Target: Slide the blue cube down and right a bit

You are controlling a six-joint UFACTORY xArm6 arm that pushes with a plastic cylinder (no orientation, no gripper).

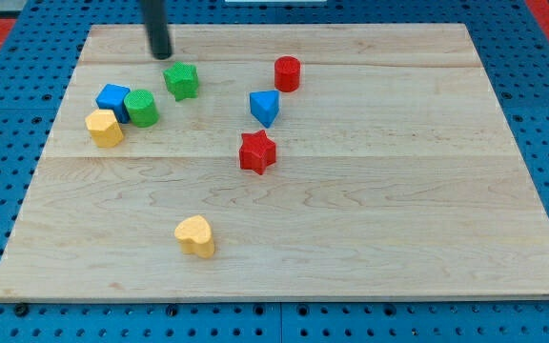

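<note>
Your blue cube [113,99] sits in the upper left of the frame, packed in tight: the green cylinder [142,108] is touching its right side and the yellow block [105,128] is snug against its lower edge. My tip [162,53] is up near the top edge of the wooden board [370,229], above and to the right of the cube, just up-left of the green star [181,81]. There's no claw to open or close here, just a bare rod touching nothing. So the cube lies down-left of the tip, the wrong side for this push. I'd guess you need to swing round to its upper-left corner first, and expect the neighbours to get shoved along.
</note>
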